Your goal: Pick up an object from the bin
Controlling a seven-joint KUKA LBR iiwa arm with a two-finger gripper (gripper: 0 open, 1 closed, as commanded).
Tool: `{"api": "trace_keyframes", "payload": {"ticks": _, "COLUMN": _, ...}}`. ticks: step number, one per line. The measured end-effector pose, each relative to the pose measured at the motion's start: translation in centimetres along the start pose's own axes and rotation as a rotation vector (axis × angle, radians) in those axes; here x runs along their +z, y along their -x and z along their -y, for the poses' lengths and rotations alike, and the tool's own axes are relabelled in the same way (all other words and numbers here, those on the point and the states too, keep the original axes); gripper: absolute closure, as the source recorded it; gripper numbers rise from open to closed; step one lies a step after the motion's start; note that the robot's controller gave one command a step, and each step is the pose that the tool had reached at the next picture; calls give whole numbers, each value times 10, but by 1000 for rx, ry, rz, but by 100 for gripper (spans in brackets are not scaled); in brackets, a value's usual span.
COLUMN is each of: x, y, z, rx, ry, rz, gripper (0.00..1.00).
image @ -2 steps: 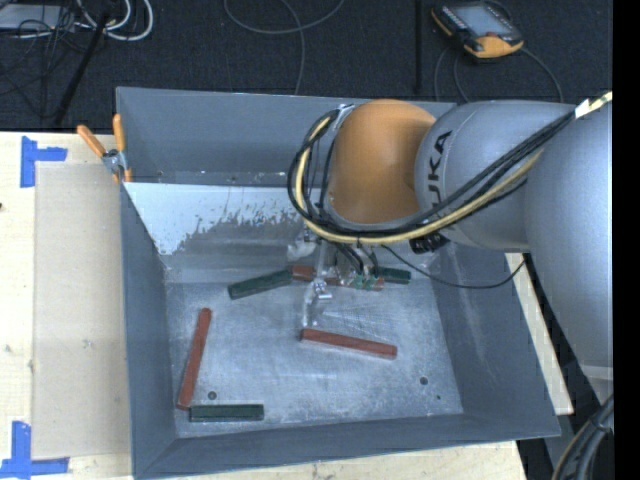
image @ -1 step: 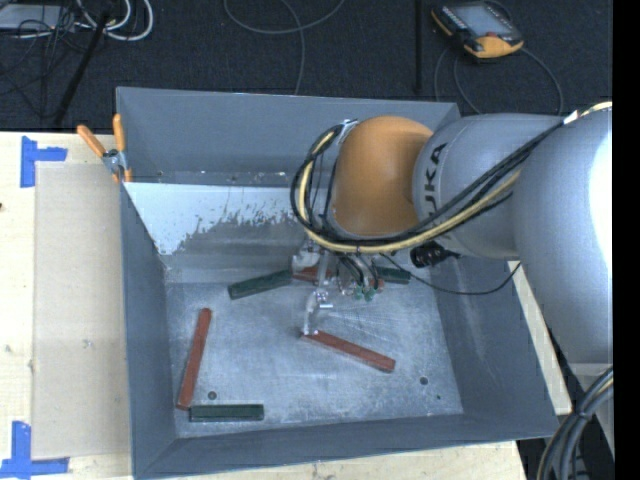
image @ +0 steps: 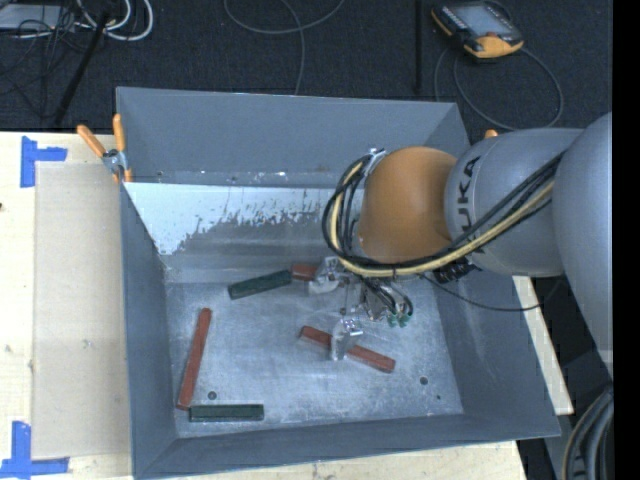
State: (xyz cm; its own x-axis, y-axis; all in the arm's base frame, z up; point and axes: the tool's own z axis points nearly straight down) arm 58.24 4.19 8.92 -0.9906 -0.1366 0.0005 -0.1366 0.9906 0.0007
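Observation:
My gripper [image: 343,346] reaches down under the orange wrist cover to the bin floor right of centre. Its metal fingertips stand on or right next to a flat red-brown bar [image: 370,357] that lies slanting from the centre toward the lower right. I cannot make out whether the bar sits between the fingers. A dark green bar [image: 258,285] lies up-left of the gripper, with a short red-brown piece [image: 303,270] at its right end, close under the wrist.
A long red-brown stick [image: 194,357] lies along the left of the bin floor. A dark green bar [image: 227,413] rests near the front left corner. The arm and its cover hang over the bin's right back part.

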Motion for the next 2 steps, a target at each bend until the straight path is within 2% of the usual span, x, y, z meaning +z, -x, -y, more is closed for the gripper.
{"api": "trace_keyframes", "payload": {"ticks": 1, "x": 11, "y": -32, "z": 17, "rx": 19, "ry": 0, "rz": 8, "gripper": 100}}
{"api": "trace_keyframes", "payload": {"ticks": 2, "x": 11, "y": -32, "z": 17, "rx": 20, "ry": 0, "rz": 8, "gripper": 100}}
